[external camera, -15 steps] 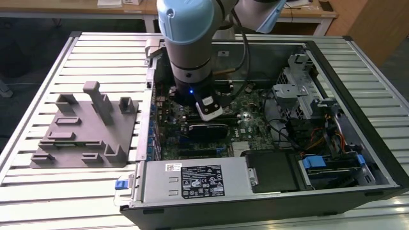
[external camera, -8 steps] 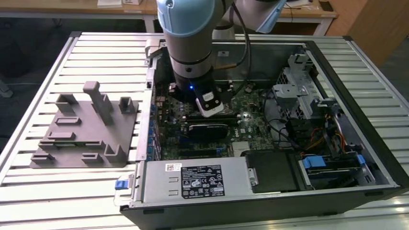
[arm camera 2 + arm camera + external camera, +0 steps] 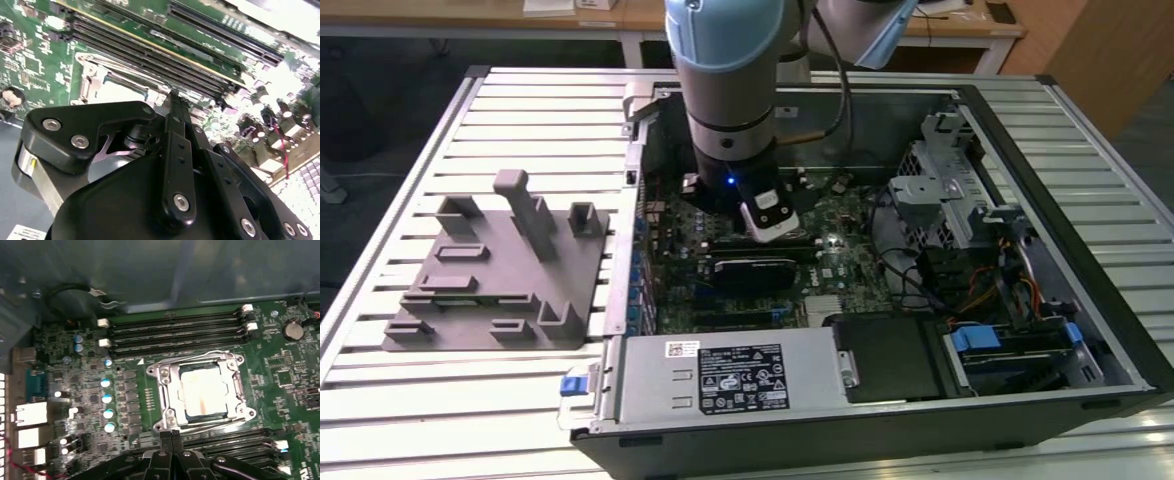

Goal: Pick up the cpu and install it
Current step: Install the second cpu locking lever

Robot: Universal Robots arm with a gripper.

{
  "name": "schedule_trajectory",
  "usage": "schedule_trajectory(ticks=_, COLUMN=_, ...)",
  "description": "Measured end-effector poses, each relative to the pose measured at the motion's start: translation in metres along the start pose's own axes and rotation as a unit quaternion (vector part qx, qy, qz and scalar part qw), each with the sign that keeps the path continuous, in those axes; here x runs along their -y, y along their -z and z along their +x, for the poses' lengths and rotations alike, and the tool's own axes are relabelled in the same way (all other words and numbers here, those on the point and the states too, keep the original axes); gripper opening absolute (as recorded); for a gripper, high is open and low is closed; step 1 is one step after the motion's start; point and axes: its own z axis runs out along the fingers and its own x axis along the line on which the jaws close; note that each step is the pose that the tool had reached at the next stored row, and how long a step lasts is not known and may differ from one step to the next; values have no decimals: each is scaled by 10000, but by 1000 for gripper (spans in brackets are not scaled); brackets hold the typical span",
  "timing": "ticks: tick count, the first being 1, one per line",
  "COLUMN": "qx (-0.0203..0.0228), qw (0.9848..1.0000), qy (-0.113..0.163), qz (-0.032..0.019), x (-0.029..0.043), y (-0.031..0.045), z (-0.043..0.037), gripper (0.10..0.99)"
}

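Observation:
The cpu (image 3: 202, 392), a pale silvery square chip, lies flat inside the metal-framed socket (image 3: 167, 390) on the green motherboard. In the second wrist view the cpu (image 3: 125, 91) shows as a pale patch just past the fingertips. My gripper (image 3: 171, 436) hovers a little short of the socket's edge, its two black fingers pressed together with nothing between them. The same shut fingers (image 3: 176, 107) run up the middle of the second wrist view. In the exterior view the arm (image 3: 734, 120) reaches down into the open computer case.
Rows of memory slots (image 3: 175, 330) flank the socket on both sides. A grey fixture (image 3: 494, 270) stands on the slatted table at the exterior view's left. Inside the case are a black block (image 3: 754, 270), a power supply (image 3: 720, 375) and a drive cage (image 3: 947, 180).

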Motion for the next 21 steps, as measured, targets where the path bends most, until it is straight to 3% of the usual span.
schedule_trajectory(ticks=10, qx=4, qw=10000, qy=6, qz=87, x=-258, y=-72, z=-89, gripper=106)
schedule_trajectory(ticks=17, qx=1, qw=9998, qy=11, qz=173, x=-356, y=-113, z=-220, gripper=106)
schedule_trajectory(ticks=21, qx=-9, qw=9997, qy=14, qz=252, x=-400, y=-140, z=-297, gripper=106)
